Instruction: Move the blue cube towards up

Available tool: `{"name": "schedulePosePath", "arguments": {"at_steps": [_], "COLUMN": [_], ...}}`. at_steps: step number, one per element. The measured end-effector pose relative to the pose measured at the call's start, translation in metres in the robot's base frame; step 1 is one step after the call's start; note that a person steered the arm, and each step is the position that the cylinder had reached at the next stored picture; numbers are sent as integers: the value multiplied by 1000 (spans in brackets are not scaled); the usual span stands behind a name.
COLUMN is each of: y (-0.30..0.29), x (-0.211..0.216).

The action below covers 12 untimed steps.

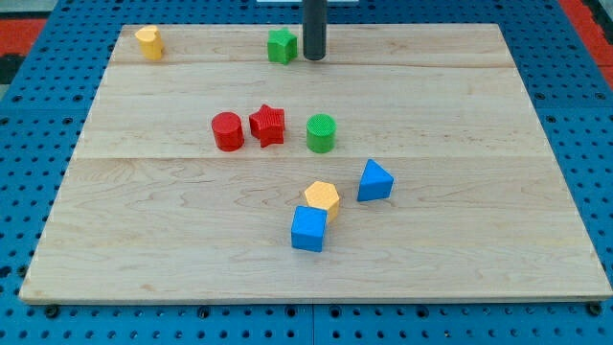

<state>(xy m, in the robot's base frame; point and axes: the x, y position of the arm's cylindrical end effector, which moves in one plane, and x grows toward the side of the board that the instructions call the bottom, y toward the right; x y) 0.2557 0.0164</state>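
Observation:
The blue cube (308, 229) lies on the wooden board (479, 240) below centre, touching a yellow hexagonal block (323, 198) just above and to its right. My tip (314, 56) is at the view's top, near the board's far edge, right beside a green star-shaped block (281, 45). The tip is far above the blue cube, almost straight up the view from it.
A blue triangular block (374, 181) sits right of the yellow hexagon. A red cylinder (227, 131), a red star (267, 125) and a green cylinder (321, 133) stand in a row at mid-board. A yellow block (148, 42) is at the top left corner.

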Motion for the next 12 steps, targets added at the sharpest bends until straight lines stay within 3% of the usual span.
{"name": "schedulePosePath", "arguments": {"at_steps": [1, 2, 3, 4, 5, 7, 9, 10, 12], "y": [74, 179, 209, 130, -8, -76, -59, -81, 38], "x": [19, 76, 210, 323, 362, 336, 312, 308, 291]}}
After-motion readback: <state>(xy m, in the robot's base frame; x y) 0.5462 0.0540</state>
